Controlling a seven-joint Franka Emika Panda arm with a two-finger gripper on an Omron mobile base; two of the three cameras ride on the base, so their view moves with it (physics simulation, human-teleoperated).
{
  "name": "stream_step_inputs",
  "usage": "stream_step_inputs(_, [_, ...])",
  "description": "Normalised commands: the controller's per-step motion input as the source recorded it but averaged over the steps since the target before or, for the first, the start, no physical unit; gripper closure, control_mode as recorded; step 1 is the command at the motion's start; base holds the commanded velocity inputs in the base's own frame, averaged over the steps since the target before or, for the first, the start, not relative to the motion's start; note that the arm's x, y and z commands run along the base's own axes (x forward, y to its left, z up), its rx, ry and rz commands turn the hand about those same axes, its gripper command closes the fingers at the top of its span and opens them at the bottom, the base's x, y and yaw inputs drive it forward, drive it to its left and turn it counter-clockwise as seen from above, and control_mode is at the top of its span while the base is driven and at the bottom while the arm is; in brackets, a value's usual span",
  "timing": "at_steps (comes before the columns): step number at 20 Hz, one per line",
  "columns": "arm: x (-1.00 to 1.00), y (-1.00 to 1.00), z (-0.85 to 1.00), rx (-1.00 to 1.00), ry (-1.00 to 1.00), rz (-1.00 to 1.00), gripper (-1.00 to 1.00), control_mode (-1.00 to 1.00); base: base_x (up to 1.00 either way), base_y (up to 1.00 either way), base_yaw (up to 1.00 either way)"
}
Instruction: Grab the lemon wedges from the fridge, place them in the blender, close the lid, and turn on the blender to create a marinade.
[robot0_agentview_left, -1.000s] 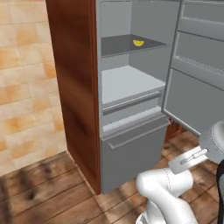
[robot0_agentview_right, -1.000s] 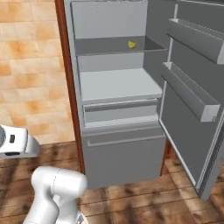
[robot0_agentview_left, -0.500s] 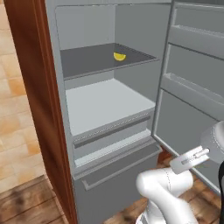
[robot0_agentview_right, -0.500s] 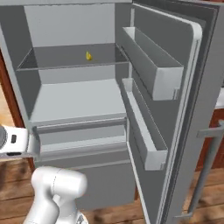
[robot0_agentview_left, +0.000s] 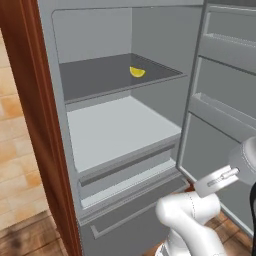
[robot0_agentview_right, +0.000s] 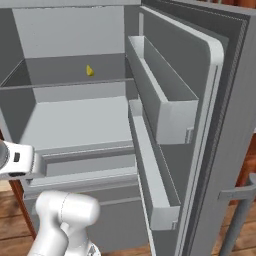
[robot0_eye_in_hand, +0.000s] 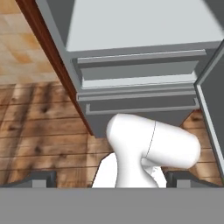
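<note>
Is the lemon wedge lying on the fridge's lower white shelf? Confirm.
No. The lemon wedge lies on the dark upper shelf, above the white shelf.

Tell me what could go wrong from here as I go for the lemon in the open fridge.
1. The lemon wedge is small and lies far back on the dark upper shelf, so the reach could fall short or knock it away.
2. The open door and its bins stand close on the right; a wide arm swing could strike them.
</note>
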Motion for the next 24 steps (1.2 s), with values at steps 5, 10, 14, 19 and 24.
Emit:
stream_step_inputs(5, [0.0, 0.0, 0.0, 0.0, 0.0, 0.0, -1.0, 1.0, 0.5, 0.01, 0.08])
stream_step_inputs(10, [0.0, 0.0, 0.0, 0.0, 0.0, 0.0, -1.0, 1.0, 0.59, 0.0, 0.2])
stream_step_inputs(14, [0.0, 0.0, 0.0, 0.0, 0.0, 0.0, -1.0, 1.0, 0.35, -0.03, 0.21])
stream_step_inputs(19, [0.1, 0.0, 0.04, 0.0, -0.02, 0.0, -1.0, -1.0, 0.0, 0.0, 0.03])
stream_step_inputs(24, [0.49, -0.22, 0.91, 0.0, -0.23, 0.04, -1.0, -1.0, 0.0, 0.0, 0.0])
